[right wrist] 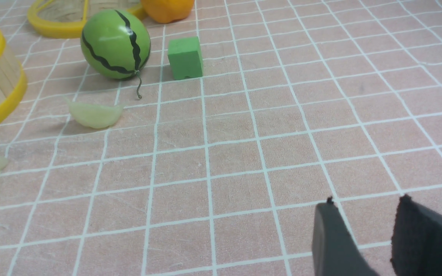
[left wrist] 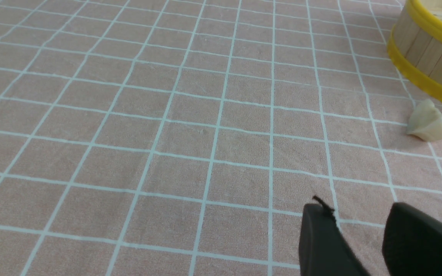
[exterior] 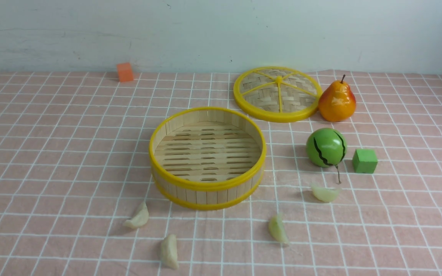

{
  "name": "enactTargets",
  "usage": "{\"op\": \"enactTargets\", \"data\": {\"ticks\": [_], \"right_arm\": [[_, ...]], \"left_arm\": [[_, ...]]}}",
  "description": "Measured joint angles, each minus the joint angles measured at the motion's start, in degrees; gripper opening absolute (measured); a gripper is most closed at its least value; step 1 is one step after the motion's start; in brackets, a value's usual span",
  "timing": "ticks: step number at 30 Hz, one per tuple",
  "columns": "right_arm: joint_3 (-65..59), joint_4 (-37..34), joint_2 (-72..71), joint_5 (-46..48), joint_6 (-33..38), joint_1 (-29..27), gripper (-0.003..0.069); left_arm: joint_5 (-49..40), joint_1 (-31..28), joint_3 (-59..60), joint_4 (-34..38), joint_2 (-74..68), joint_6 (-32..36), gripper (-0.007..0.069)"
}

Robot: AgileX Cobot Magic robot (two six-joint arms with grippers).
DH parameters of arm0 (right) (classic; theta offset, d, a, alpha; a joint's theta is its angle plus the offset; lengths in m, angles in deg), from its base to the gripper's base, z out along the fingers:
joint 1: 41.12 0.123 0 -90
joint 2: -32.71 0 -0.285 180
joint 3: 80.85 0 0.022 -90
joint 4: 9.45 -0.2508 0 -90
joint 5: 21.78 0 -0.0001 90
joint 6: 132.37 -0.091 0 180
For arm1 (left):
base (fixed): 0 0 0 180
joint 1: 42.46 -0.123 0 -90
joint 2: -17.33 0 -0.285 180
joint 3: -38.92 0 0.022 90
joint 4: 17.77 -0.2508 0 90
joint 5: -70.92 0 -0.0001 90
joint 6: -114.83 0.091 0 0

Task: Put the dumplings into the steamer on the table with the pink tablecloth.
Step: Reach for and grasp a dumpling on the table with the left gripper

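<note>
Above the pink tablecloth (exterior: 52, 161), left pincer (left wrist: 357, 210) and right pincer (right wrist: 366, 203) hang low, jaws parted, gripping nothing.

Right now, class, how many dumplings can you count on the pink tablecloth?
4. One cream dumpling lies by the steamer's front left, another cream dumpling nearer the camera; one greenish dumpling front right, another greenish dumpling before the toy watermelon. None looks hidden.

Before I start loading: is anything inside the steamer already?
Nothing visible: the steamer shows only bare slatted floor. The four dumplings lie outside it on the tablecloth. Its near wall hides a thin strip of floor.
</note>
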State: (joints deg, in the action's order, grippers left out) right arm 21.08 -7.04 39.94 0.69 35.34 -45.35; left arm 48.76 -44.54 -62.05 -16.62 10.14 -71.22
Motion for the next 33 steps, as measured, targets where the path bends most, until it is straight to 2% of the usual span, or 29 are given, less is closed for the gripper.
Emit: {"op": "enactTargets", "data": {"ticks": [18,21,23,25,26,27,30,33], "right_arm": [[0.00,2.96,0.00,-0.05,0.00,0.00,0.0239],[0.00,3.09,0.00,-0.05,0.00,0.00,0.0239],[0.00,3.09,0.00,-0.05,0.00,0.00,0.0239],[0.00,2.48,0.00,-0.05,0.00,0.00,0.0239],[0.00,2.35,0.00,-0.05,0.00,0.00,0.0239],[0.00,0.64,0.00,-0.18,-0.08,0.00,0.0239],[0.00,-7.96,0.00,-0.24,-1.95,0.00,0.0239],[0.00,-19.31,0.00,0.07,-4.71,0.00,0.0239]], "left_arm": [[0.00,0.00,0.00,0.00,0.00,0.00,0.0238],[2.32,0.00,0.00,2.16,0.00,-0.34,0.0238],[4.87,0.00,0.00,5.67,0.00,-1.49,0.0238],[8.25,0.00,0.00,12.68,0.00,-4.49,0.0238],[8.61,0.00,0.00,13.48,0.00,-4.88,0.0238],[11.29,0.00,0.00,19.87,0.00,-8.38,0.0238],[16.73,0.00,0.00,37.85,0.00,-18.71,0.0238],[18.40,0.00,0.00,50.18,0.00,-23.57,0.0238]]}}
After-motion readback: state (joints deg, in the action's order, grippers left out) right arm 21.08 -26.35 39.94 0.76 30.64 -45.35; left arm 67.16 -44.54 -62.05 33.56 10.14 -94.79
